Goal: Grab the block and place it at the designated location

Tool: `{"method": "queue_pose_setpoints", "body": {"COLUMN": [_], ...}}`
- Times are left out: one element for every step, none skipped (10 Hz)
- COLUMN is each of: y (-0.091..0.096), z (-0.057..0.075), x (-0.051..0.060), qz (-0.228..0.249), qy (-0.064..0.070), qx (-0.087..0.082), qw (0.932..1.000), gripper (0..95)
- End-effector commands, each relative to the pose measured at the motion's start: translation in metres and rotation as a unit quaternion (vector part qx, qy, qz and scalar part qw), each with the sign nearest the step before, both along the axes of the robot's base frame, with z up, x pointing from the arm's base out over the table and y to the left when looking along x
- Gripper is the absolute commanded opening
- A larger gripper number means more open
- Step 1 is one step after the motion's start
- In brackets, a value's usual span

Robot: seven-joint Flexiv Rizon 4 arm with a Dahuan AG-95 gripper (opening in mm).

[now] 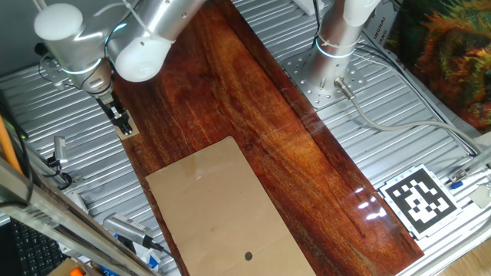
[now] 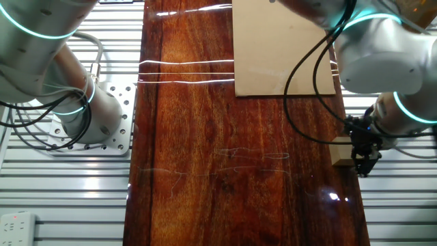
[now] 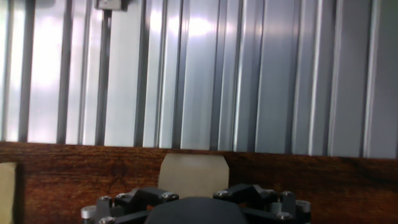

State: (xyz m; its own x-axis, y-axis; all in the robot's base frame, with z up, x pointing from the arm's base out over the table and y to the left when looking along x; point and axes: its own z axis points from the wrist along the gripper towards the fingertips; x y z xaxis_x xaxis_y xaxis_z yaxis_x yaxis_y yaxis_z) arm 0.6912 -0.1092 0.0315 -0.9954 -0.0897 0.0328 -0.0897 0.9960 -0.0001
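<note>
The block (image 1: 129, 129) is a small pale tan cube at the left edge of the dark wooden table (image 1: 230, 100). My gripper (image 1: 121, 121) is right over it, fingers pointing down, tips level with its top. In the other fixed view the gripper (image 2: 362, 162) overlaps the block's (image 2: 340, 152) right side. In the hand view the block (image 3: 193, 168) lies straight ahead between the finger links; the fingertips are hidden. The jaws look open, and the block rests on the wood. The designated location is a black dot (image 1: 248, 256) on the tan sheet (image 1: 222, 199).
Ribbed metal flooring (image 1: 399, 138) flanks the wooden table on both sides. The arm's base (image 1: 337, 42) stands at the far right. A black-and-white square tag (image 1: 419, 198) lies at the right. Tools and cables (image 1: 126, 230) lie along the left edge.
</note>
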Motion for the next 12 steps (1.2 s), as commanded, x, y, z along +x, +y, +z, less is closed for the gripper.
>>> {"method": "queue_pose_setpoints", "body": {"y": [0.0003,0.0004,0.0005,0.0006,0.0005,0.0006,0.0006,0.0006,0.0007,0.0007,0.0007,0.0007], "z": [-0.0026,-0.0024,-0.0022,-0.0021,-0.0020,-0.0019,-0.0019,-0.0016,-0.0014,-0.0014,-0.0014,-0.0008], "x": [0.0008,0.0012,0.0016,0.0017,0.0018,0.0020,0.0020,0.0022,0.0024,0.0025,0.0025,0.0025], "qz": [0.000,-0.001,-0.001,-0.001,-0.002,-0.003,-0.003,-0.005,-0.003,-0.003,-0.003,-0.002], "qy": [-0.001,0.000,0.001,0.002,0.002,0.002,0.002,0.002,0.002,0.002,0.002,0.002], "qx": [0.001,0.001,0.000,0.000,0.000,0.000,0.001,0.003,-0.001,-0.001,-0.001,0.001], "qw": [1.0000,1.0000,1.0000,1.0000,1.0000,1.0000,1.0000,1.0000,1.0000,1.0000,1.0000,1.0000], "gripper": [76.0,57.0,38.0,38.0,38.0,38.0,38.0,38.0,38.0,38.0,38.0,38.0]}}
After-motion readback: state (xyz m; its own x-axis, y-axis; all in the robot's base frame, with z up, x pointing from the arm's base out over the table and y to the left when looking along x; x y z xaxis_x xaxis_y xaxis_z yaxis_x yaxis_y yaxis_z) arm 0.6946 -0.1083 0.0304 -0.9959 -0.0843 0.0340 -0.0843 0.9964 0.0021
